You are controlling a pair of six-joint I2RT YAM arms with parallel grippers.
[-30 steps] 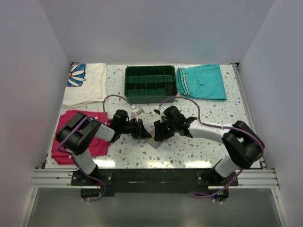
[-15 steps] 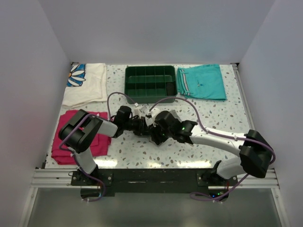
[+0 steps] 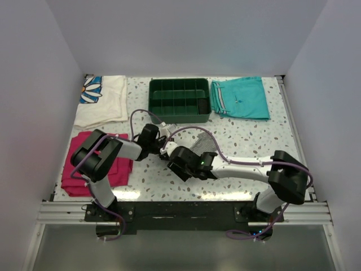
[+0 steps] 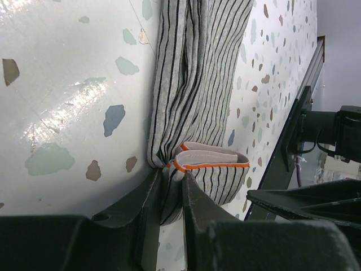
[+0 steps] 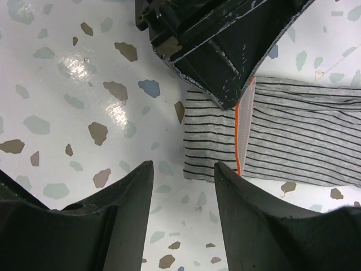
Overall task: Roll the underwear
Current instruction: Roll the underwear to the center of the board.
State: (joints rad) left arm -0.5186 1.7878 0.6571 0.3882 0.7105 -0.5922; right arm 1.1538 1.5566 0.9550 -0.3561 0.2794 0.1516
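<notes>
Left of the green tray [image 3: 178, 117] lie a daisy-print cloth [image 3: 107, 101] and, nearer the arms, a magenta cloth [image 3: 78, 141]. In front of the tray, the left gripper [image 4: 169, 176] is nearly closed, pinching the bunched end of the striped underwear [image 4: 197, 84] stretched on the table [image 3: 254, 141]. The right gripper [image 5: 183, 172] hovers by its orange-trimmed edge, fingers apart, holding nothing. Teal shorts [image 3: 242, 99] lie right of the tray (a dark patch in its near right compartment is too small to make out).

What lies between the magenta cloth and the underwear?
The left arm over the speckled table, with the left tool pinching the underwear; the top view shows it.
</notes>
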